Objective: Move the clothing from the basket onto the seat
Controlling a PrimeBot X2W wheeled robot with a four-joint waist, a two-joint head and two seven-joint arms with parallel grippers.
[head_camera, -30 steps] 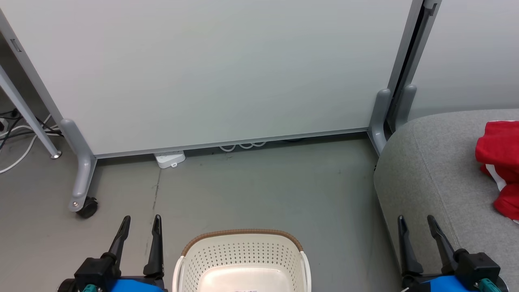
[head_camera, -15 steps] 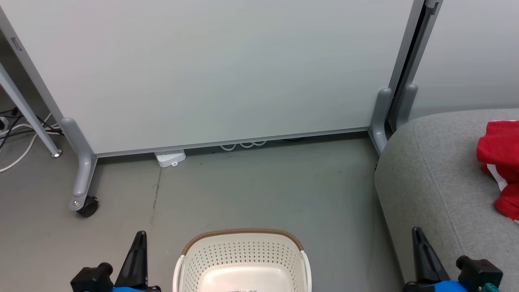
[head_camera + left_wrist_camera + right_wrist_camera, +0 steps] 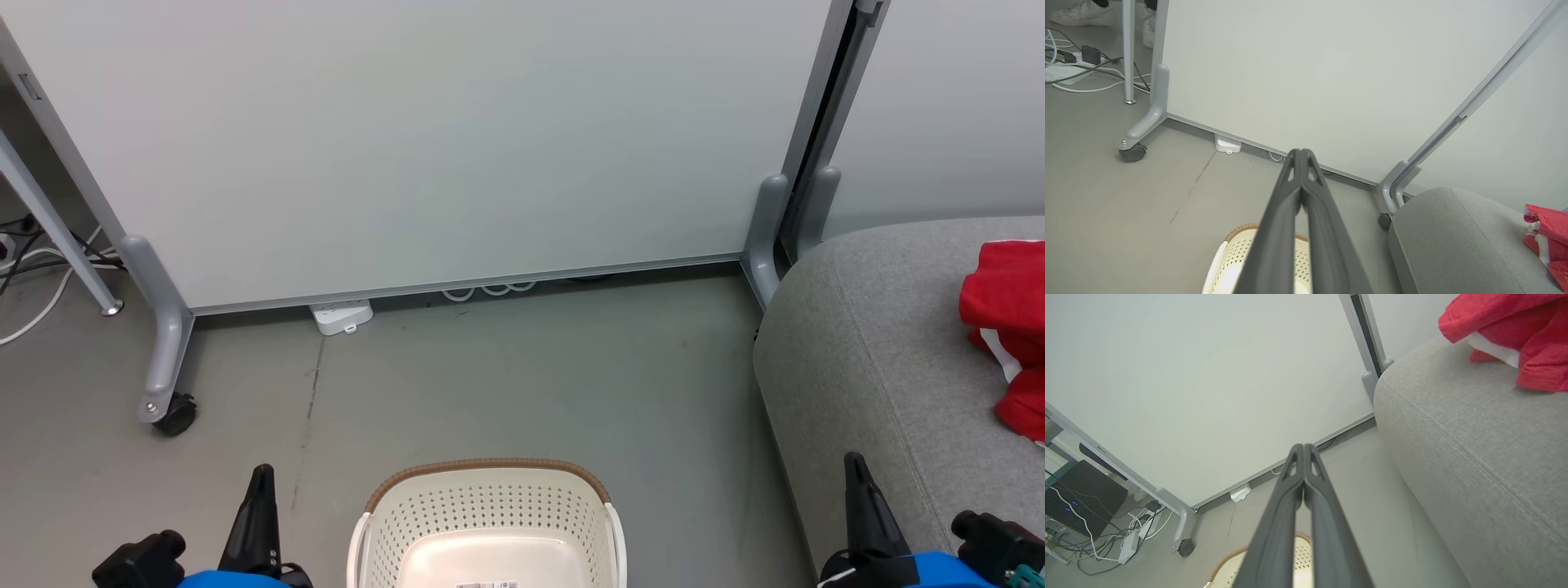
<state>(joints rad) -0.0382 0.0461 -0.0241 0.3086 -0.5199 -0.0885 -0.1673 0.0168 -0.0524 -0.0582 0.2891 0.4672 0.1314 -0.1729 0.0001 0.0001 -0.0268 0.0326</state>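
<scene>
The cream basket (image 3: pixel 488 523) with a brown rim stands on the floor at the bottom centre, its inside bare apart from a label sticker. Red clothing (image 3: pixel 1008 327) with white panels lies on the grey seat (image 3: pixel 882 367) at the right edge. My left gripper (image 3: pixel 263 475) hangs to the left of the basket, shut, with nothing in it. My right gripper (image 3: pixel 854 461) is shut and empty, over the seat's front corner. In the left wrist view the joined fingers (image 3: pixel 1300 196) point over the basket (image 3: pixel 1237 255). The right wrist view shows the clothing (image 3: pixel 1515 330) on the seat (image 3: pixel 1474 449).
A pale grey partition panel (image 3: pixel 424 139) on castor feet (image 3: pixel 167 408) stands behind the basket. A white power strip (image 3: pixel 341 317) lies at its base, cables (image 3: pixel 33 269) at the far left. A person's shoes (image 3: pixel 1081 12) stand behind the panel. Bare grey floor (image 3: pixel 531 376) lies between panel and basket.
Both grippers went from open to shut and drew back toward the bottom of the head view. The basket, clothing and seat stay put.
</scene>
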